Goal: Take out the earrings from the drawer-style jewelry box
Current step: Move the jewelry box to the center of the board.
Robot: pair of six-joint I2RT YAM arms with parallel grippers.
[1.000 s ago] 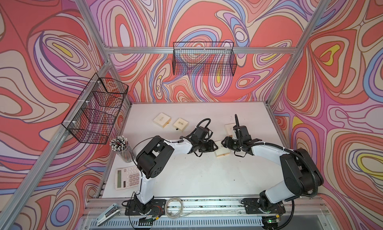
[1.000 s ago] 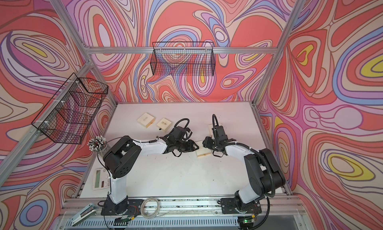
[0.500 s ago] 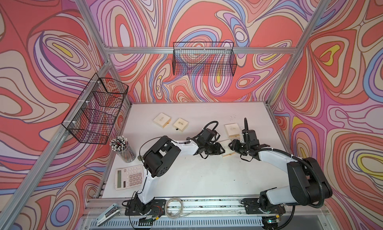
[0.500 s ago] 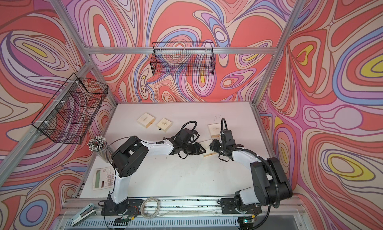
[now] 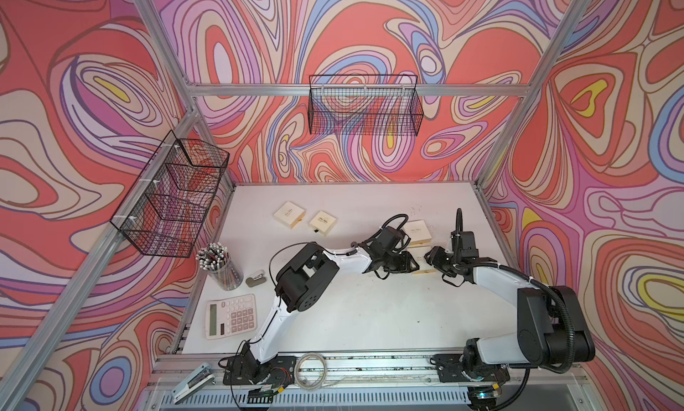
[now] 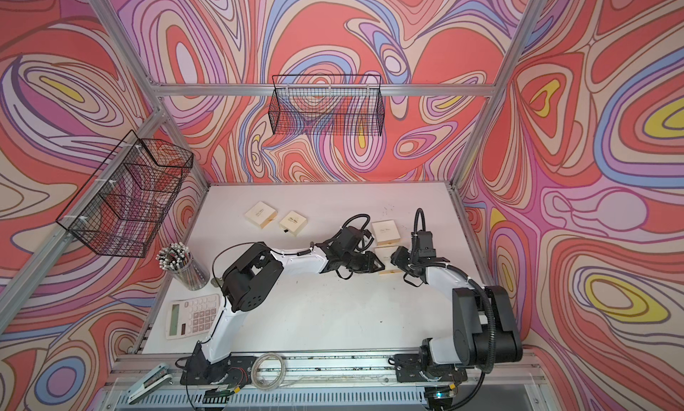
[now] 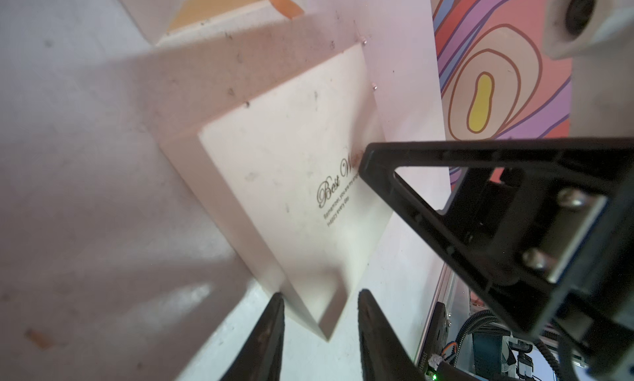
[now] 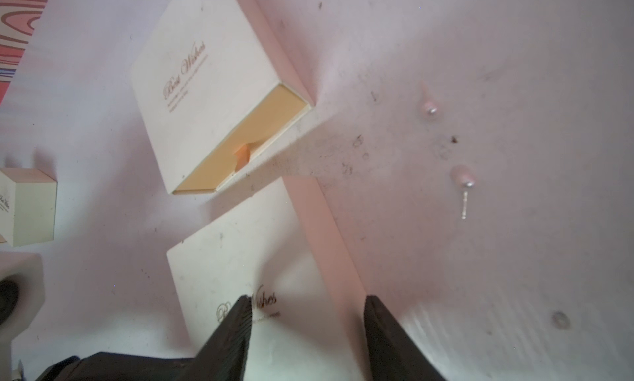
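Swirling red, lilac and cream walls (image 5: 370, 39) close in our cell on three sides, with the white counter (image 5: 370, 316) below them. We see the left arm (image 5: 307, 276) and the right arm (image 5: 533, 313) bent inward, their wrists close together over the counter's right half. A long wire basket (image 5: 364, 109) hangs on the back wall and a compartmented basket (image 5: 174, 194) on the left one. Near the counter's left edge are a calculator (image 5: 231, 316) and a cup of pencils (image 5: 222, 268). Two cream boxes (image 5: 289, 215) sit side by side toward the back.

Between the wrists is the jewelry box (image 7: 291, 190), cream and lettered "Best Wishes". Just behind it sits a neighbouring box (image 8: 206, 87) with a tan drawer front and an orange pull tab. The left hand (image 7: 320, 293) has its jaws parted around one corner of the jewelry box; whether they pinch it we cannot tell. The right hand (image 8: 308, 297) has its jaws apart, one finger over the lid and the other past the box's edge, and we cannot tell whether it grips. The earrings (image 8: 465, 181), two pearl studs, lie on the bare counter near the neighbouring box, outside both.
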